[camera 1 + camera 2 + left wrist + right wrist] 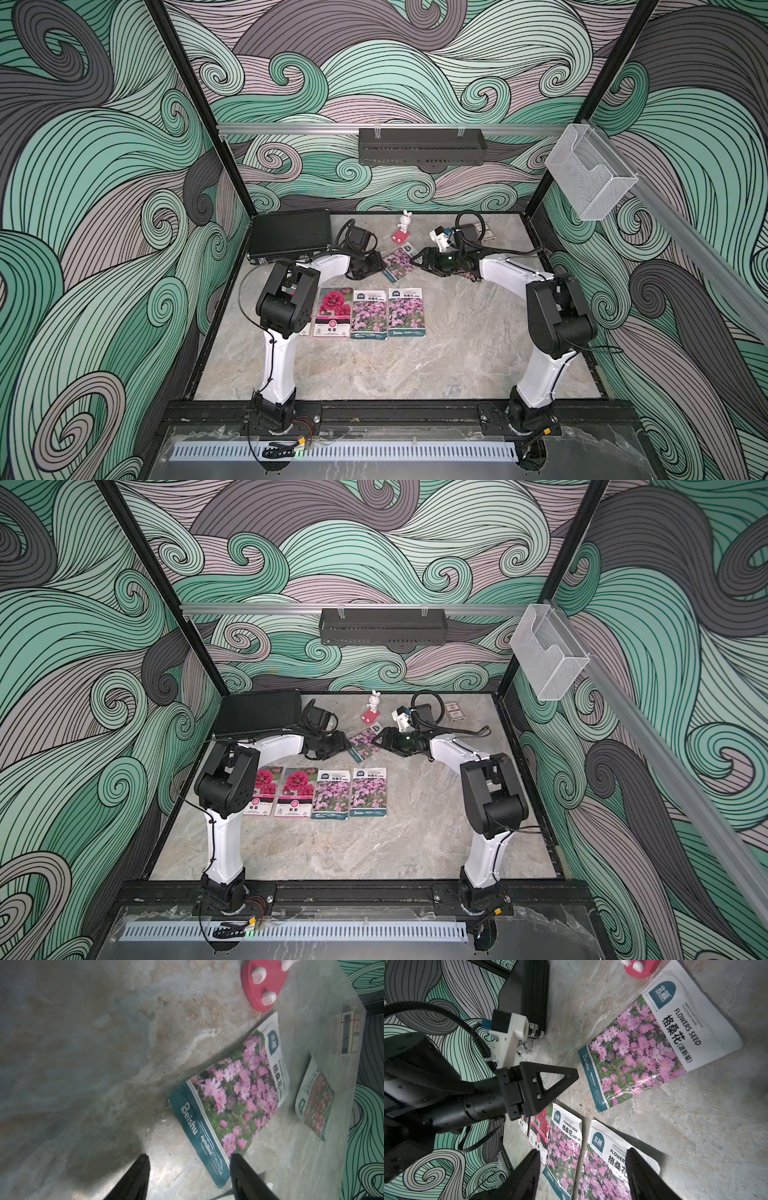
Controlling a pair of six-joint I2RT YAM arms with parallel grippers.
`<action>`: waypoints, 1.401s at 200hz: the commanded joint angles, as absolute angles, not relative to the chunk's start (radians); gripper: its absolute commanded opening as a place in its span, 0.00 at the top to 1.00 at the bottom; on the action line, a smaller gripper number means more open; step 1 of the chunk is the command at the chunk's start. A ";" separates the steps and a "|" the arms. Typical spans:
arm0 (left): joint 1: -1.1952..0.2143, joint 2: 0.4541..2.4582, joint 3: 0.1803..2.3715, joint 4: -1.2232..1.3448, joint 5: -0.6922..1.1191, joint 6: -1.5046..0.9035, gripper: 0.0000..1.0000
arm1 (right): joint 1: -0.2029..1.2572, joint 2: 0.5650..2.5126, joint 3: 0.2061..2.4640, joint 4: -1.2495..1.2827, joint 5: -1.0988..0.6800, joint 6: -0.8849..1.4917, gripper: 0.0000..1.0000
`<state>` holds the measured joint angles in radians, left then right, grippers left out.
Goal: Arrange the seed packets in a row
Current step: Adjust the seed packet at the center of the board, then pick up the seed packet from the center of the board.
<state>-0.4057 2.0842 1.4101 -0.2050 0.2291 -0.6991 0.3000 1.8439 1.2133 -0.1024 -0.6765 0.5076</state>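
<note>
Several seed packets lie in a row in both top views: two magenta ones [266, 789] [296, 791] and two purple-pink ones [331, 794] [369, 791]. A further purple-pink packet [399, 266] lies tilted on the table behind the row, between my two grippers. My left gripper [374, 264] is open, with that packet's teal corner [216, 1167] next to one fingertip [239, 1165]. My right gripper [417, 259] is open and holds nothing. In the right wrist view its fingers [529, 1167] frame the row's purple-pink packets [604, 1167]. A red-pink packet [315, 1101] lies to the right of the tilted one.
A white rabbit figurine on a red base [404, 228] stands just behind the tilted packet. A small card box [453, 710] lies at the back right and a black case [291, 239] at the back left. Bare marble table [457, 357] extends right of the row.
</note>
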 commanded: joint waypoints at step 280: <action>-0.412 2.031 1.448 -0.101 0.217 -0.716 1.00 | 0.290 1.716 0.983 0.113 -0.633 0.674 0.32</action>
